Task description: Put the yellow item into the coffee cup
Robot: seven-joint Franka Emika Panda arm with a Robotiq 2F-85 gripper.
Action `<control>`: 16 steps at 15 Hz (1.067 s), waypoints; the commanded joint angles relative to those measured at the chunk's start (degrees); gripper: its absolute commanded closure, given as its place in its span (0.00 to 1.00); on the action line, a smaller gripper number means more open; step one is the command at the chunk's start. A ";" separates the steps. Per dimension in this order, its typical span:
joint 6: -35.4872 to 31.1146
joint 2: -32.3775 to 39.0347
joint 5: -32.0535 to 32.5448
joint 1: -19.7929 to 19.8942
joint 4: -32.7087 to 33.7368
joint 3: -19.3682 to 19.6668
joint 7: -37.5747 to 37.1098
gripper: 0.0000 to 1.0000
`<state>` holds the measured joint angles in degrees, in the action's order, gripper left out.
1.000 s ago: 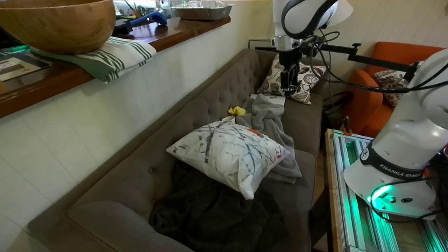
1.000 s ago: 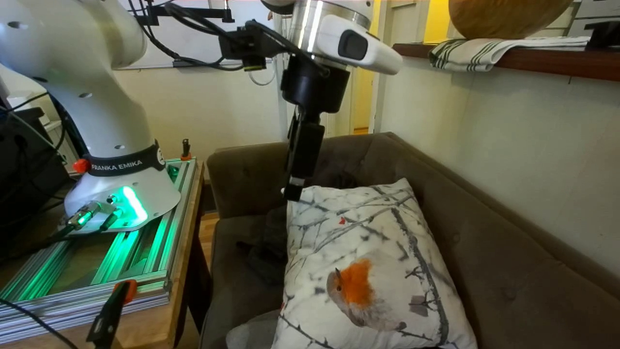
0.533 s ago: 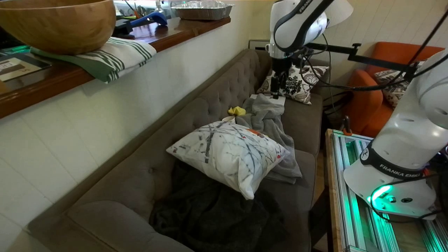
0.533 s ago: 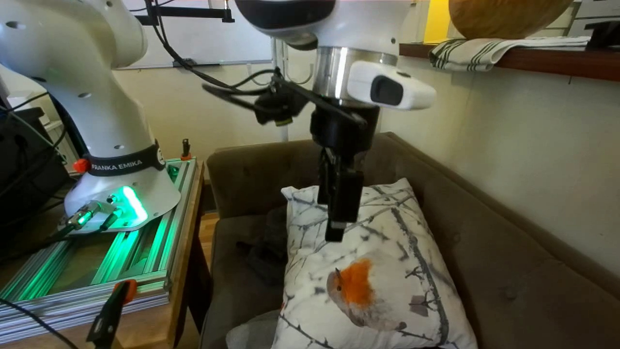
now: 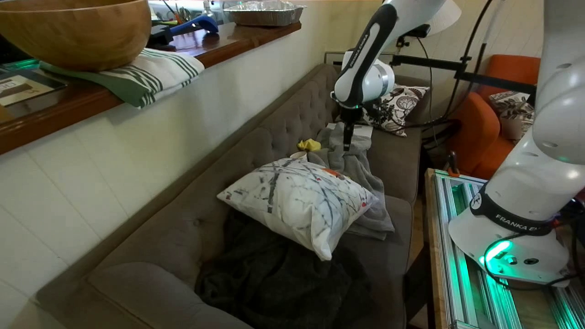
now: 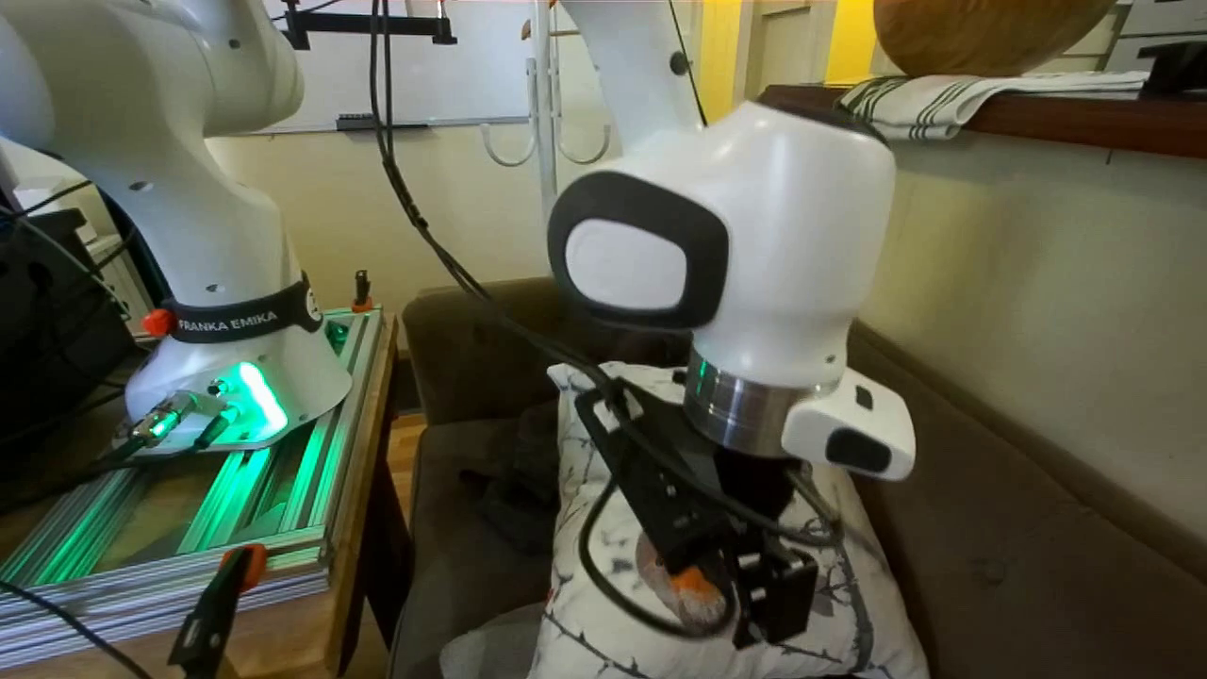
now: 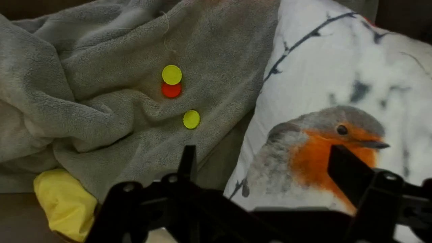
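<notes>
Seating: brown tufted fabric sofa (image 5: 201,210).
Bird print: white fabric cushion (image 7: 320,81), branches and an orange-breasted bird on it, lying on the sofa.
Grey plush: rumpled grey plush blanket (image 7: 135,77) beside the cushion.
On the plush: flat round yellow disc (image 7: 171,74) overlapping a flat round red disc (image 7: 171,90); second yellow disc (image 7: 191,119) apart from both.
End effector: black two-finger gripper (image 7: 265,158), pointing down, fingers spread wide apart, cushion visible through the gap; height above it can't be told.
Yellow item: crumpled bright yellow lump (image 5: 309,145), cloth-like, near the sofa's back at the blanket's edge; in wrist view lower left, to the side of the fingers.
Coffee cup: small white round cup (image 5: 299,156), just beside the lump; contact unclear, lower part hidden by the cushion.
Woodwork: brown ledge (image 5: 228,50); round wooden bowl (image 5: 75,34) on a green-striped white towel (image 5: 169,66).
</notes>
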<state>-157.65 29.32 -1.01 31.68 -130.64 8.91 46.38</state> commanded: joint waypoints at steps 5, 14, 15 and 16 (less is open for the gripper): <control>-2.62 14.89 3.40 6.31 12.06 -1.07 2.70 0.00; -6.73 24.93 1.92 9.96 20.97 -4.07 1.10 0.00; -7.57 26.32 1.85 10.96 21.83 -5.12 0.83 0.00; -8.15 27.79 1.82 11.39 22.72 -5.61 -0.02 0.00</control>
<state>-163.00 51.60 0.64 40.63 -112.07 5.59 48.52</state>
